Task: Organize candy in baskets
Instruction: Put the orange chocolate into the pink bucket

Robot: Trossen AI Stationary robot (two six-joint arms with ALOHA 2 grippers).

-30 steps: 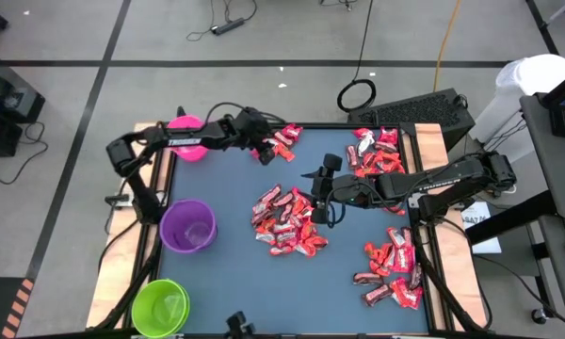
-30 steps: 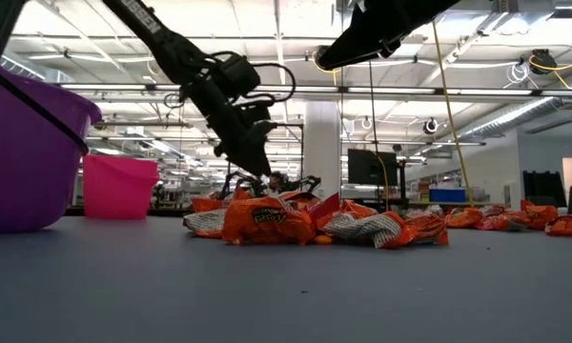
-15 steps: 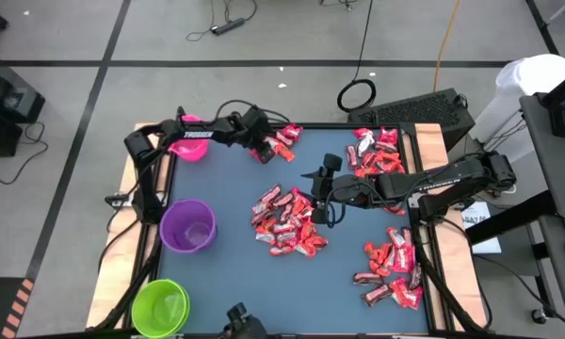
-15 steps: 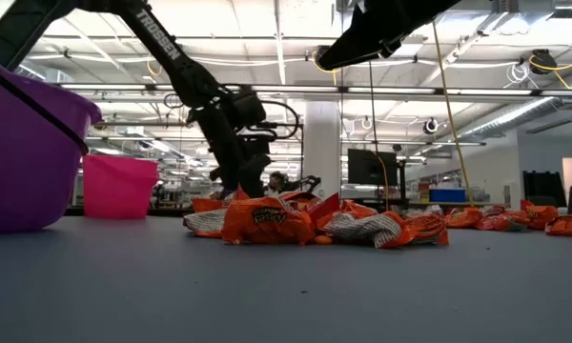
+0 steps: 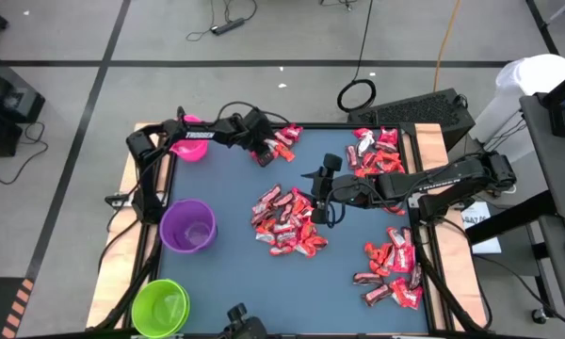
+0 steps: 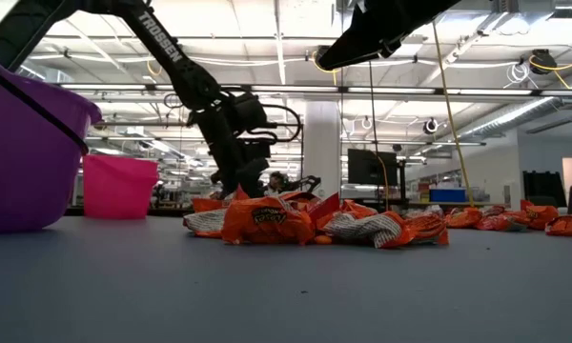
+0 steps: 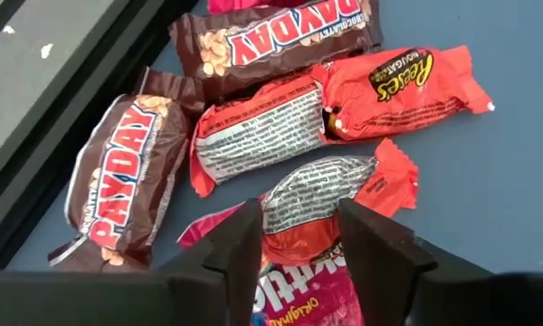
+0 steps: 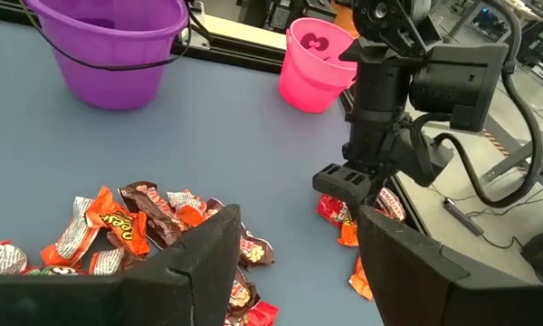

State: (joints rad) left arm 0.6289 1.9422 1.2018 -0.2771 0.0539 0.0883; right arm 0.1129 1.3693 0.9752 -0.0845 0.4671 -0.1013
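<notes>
On the left sit the three baskets: green [image 5: 160, 306] nearest the front corner, purple [image 5: 187, 226] beyond it, pink [image 5: 187, 143] at the far corner. My left gripper [image 5: 263, 152] is down at the far edge, on a small cluster of candy [image 5: 281, 139]. My fingers [image 7: 238, 254] stand on either side of an orange wrapped piece [image 7: 321, 204], narrowed towards it, but I cannot tell whether they grip it yet. Brown bars [image 7: 127, 177] lie just beside it. In the middle lies the biggest pile [image 5: 287, 221], and my right gripper [image 5: 318, 198] hovers at its far right edge, jaws wide and holding nothing. More candy lies at the far right [image 5: 375, 151] and near right [image 5: 394, 273].
</notes>
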